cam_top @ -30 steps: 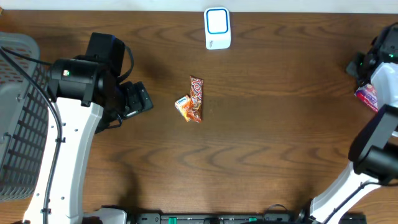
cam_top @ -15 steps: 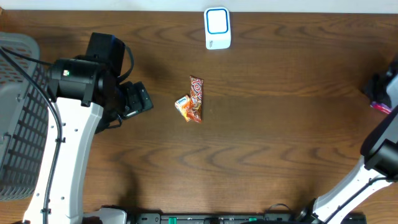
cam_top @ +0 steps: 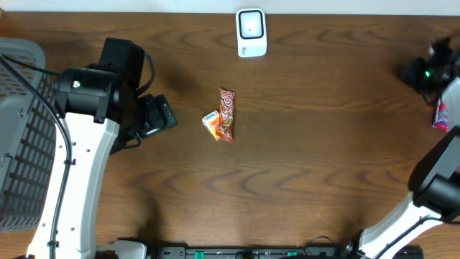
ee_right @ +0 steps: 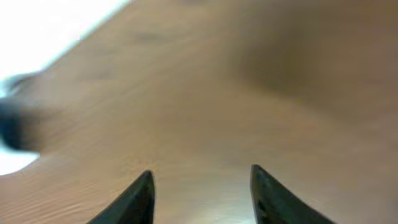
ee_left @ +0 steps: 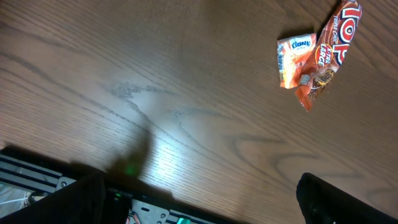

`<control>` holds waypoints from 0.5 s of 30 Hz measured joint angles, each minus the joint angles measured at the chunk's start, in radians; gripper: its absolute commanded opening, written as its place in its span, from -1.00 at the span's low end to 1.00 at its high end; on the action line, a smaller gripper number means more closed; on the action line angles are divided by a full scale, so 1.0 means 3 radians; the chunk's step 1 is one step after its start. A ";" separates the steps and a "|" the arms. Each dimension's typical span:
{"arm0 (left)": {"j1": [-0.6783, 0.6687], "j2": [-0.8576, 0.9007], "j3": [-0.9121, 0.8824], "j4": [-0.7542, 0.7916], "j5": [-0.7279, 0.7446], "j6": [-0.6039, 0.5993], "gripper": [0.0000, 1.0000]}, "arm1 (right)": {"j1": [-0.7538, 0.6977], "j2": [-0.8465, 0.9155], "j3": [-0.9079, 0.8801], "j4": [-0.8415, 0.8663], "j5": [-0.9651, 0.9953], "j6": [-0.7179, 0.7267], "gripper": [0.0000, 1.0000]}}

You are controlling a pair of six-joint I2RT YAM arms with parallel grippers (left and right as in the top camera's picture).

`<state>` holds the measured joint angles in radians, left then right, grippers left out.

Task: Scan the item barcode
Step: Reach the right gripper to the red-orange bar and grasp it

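A white barcode scanner (cam_top: 251, 32) stands at the back middle of the table. A red-orange candy bar (cam_top: 226, 115) (ee_left: 326, 53) lies mid-table, touching a small orange tissue pack (cam_top: 211, 124) (ee_left: 295, 59). My left gripper (cam_top: 157, 115) (ee_left: 202, 205) is open to their left, with nothing between its fingers. A pink packet (cam_top: 440, 115) shows at the far right edge. My right gripper (cam_top: 425, 72) (ee_right: 200, 171) is just behind that packet, with its fingers apart over blurred bare wood and nothing held.
A grey mesh basket (cam_top: 18, 129) sits at the table's left edge. A black rail with cables (ee_left: 37, 180) runs along the front edge, well in front of the left gripper.
My right gripper has opened and let go of the pink packet, then swung back towards the rear. The packet is now at the right edge. The left arm has not moved.
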<state>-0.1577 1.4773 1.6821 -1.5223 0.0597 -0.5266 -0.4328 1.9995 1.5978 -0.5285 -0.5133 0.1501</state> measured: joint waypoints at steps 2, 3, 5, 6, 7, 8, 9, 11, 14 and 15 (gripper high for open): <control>0.0000 0.0000 0.0000 0.0000 0.0000 0.0000 0.96 | 0.0164 -0.0074 0.0014 -0.0064 -0.0278 0.0047 0.39; 0.0000 0.0000 0.0001 0.0000 0.0001 0.0000 0.96 | 0.0273 -0.0097 0.0018 -0.0135 -0.0398 0.0064 0.47; 0.0000 0.0000 0.0000 0.0000 0.0000 0.0000 0.96 | 0.0516 -0.0104 0.0023 -0.0310 -0.0525 0.0079 0.72; 0.0000 0.0000 0.0000 0.0000 0.0000 0.0000 0.96 | 0.0652 -0.0097 0.0022 -0.0407 -0.0544 0.0086 0.79; 0.0000 0.0000 0.0000 0.0000 0.0001 0.0000 0.96 | 0.0792 -0.0086 0.0020 -0.0478 -0.0540 0.0088 0.95; 0.0000 0.0000 0.0001 0.0000 0.0000 0.0000 0.96 | 0.0933 -0.0076 0.0018 -0.0524 -0.0526 0.0095 0.99; 0.0000 0.0000 0.0000 0.0001 0.0001 0.0000 0.96 | 0.1072 -0.0066 0.0018 -0.0547 -0.0500 0.0092 0.99; 0.0000 0.0000 0.0001 0.0000 0.0000 0.0000 0.96 | 0.1373 -0.0057 0.0011 -0.0533 -0.0378 0.0085 0.98; 0.0000 0.0000 0.0000 0.0000 0.0000 0.0000 0.96 | 0.1797 -0.0057 -0.0008 -0.0498 -0.0066 0.0113 0.99; 0.0000 0.0000 0.0001 0.0000 0.0000 0.0000 0.96 | 0.1942 -0.0057 -0.0023 -0.0479 0.0079 0.0156 0.99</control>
<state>-0.1577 1.4773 1.6825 -1.5223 0.0597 -0.5266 0.1497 1.9823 1.5909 -0.6724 -0.4896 0.1970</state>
